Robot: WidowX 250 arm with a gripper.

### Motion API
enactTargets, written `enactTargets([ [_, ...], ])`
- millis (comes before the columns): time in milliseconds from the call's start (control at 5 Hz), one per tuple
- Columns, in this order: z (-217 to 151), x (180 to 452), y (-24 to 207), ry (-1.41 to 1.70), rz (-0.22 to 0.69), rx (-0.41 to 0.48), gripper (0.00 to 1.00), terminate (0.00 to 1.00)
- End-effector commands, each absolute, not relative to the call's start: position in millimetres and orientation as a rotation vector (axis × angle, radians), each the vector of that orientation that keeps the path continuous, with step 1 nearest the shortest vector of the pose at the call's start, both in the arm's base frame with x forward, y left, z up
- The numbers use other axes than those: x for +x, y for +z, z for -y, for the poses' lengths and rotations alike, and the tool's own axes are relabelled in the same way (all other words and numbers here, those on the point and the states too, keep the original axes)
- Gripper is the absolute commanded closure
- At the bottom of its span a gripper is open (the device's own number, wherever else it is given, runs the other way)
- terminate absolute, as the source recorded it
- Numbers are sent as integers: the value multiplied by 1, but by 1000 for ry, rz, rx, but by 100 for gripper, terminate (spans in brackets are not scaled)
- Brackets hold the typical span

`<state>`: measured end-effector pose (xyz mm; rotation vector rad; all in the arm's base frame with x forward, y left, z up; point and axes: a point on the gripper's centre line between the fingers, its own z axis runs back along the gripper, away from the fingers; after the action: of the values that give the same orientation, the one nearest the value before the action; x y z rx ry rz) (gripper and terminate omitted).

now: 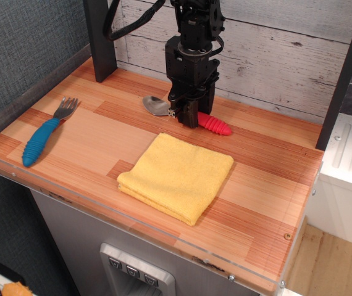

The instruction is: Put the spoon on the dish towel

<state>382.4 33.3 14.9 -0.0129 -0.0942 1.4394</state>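
The grasp is in hand: the black gripper (pixel 188 117) is clamped on the red-ribbed-handled metal spoon (pixel 212 123), lying on the striped wooden table (pixel 96 132). Next comes a lift toward five o'clock, onto the folded yellow terry dish towel (pixel 176 176).

The end effector (pixel 188 116) is clamped on the spoon (pixel 212 123) behind the dish towel (pixel 176 176).
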Motion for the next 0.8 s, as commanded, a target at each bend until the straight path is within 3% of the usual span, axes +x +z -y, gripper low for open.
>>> enactTargets([
  [0, -43, 380, 41, 1403, 165, -71, 100, 0],
  [200, -47, 378, 59, 1409, 239, -96, 100, 0],
  [400, -53, 373, 75, 1363, 271, -48, 100, 0],
  [600, -59, 352, 88, 1344, 282, -52, 100, 0],
])
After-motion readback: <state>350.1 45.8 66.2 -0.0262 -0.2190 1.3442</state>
